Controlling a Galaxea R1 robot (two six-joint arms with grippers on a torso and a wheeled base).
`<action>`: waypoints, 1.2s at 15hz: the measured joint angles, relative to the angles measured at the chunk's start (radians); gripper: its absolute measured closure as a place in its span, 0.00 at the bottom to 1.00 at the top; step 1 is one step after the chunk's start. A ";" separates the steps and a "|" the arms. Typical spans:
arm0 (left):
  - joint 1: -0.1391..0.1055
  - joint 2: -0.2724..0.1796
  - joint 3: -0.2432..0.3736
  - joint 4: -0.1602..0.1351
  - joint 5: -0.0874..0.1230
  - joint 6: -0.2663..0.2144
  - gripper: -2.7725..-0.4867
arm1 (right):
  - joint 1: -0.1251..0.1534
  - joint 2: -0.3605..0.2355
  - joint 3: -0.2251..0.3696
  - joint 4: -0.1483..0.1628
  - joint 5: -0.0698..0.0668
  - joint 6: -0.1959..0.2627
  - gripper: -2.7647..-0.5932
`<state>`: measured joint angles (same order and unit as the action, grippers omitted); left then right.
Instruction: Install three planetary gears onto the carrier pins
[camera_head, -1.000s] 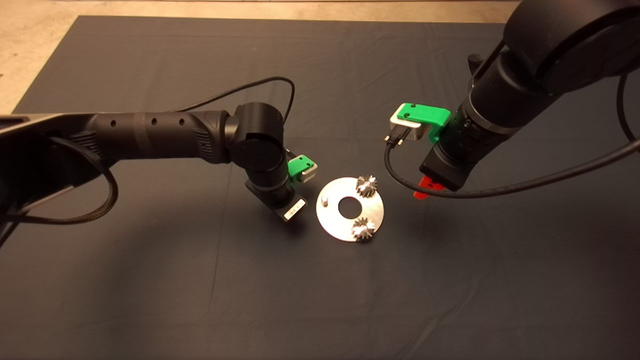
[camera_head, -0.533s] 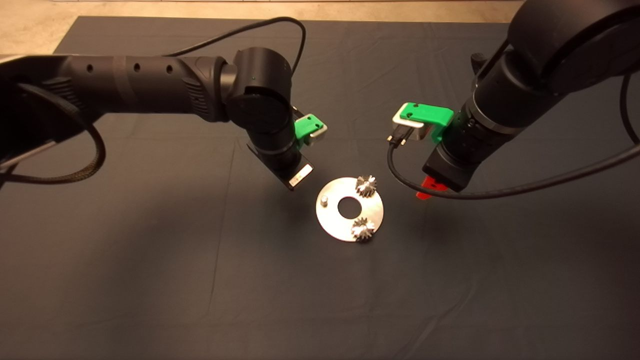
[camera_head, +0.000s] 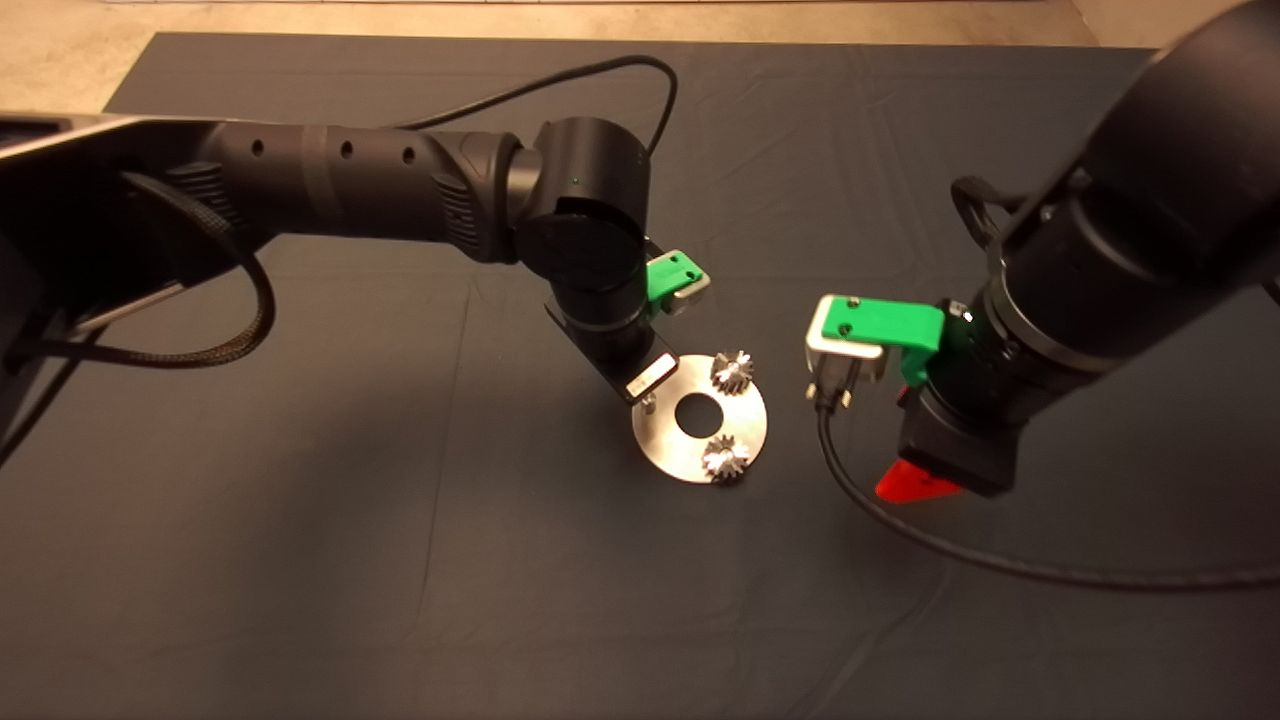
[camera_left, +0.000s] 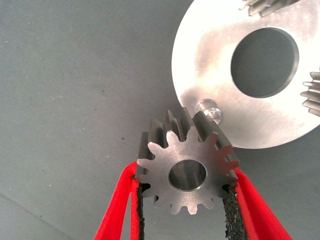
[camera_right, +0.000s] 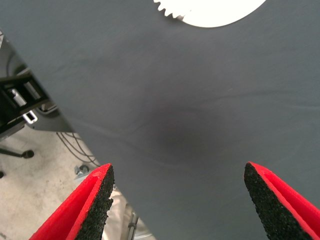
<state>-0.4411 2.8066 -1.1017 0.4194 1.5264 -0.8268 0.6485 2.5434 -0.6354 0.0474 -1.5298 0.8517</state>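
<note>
Since a second ago your left arm has swung in from the left and now hangs over the far-left rim of the disc, while your right arm has backed off to the right.

Nearest, in the left wrist view, your left gripper (camera_left: 182, 192) has its red fingers clamped on the flanks of a small grey toothed metal gear (camera_left: 186, 167), bore facing the camera. Just beyond it stands the one bare short silver peg (camera_left: 210, 110) on the flat shiny round metal disc (camera_left: 210, 70); bore and peg are near but not yet in line. Farther across, two gears (camera_head: 732, 372) (camera_head: 726, 458) sit on the disc. Your right gripper (camera_right: 177, 200) hovers open over bare dark mat (camera_head: 400, 560), well apart, so the approach looks unobstructed.
</note>
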 joint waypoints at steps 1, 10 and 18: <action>0.000 0.003 0.000 0.000 0.001 0.000 0.88 | 0.000 0.002 0.027 0.003 -0.001 0.028 0.39; 0.000 0.025 -0.003 0.001 0.000 -0.001 0.88 | -0.014 0.062 0.110 0.013 0.000 0.161 0.39; 0.093 0.031 -0.002 0.051 0.000 -0.002 0.88 | -0.045 0.092 0.130 0.013 -0.001 0.197 0.39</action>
<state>-0.3476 2.8379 -1.1036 0.4701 1.5268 -0.8289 0.6039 2.6353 -0.5059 0.0606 -1.5307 1.0491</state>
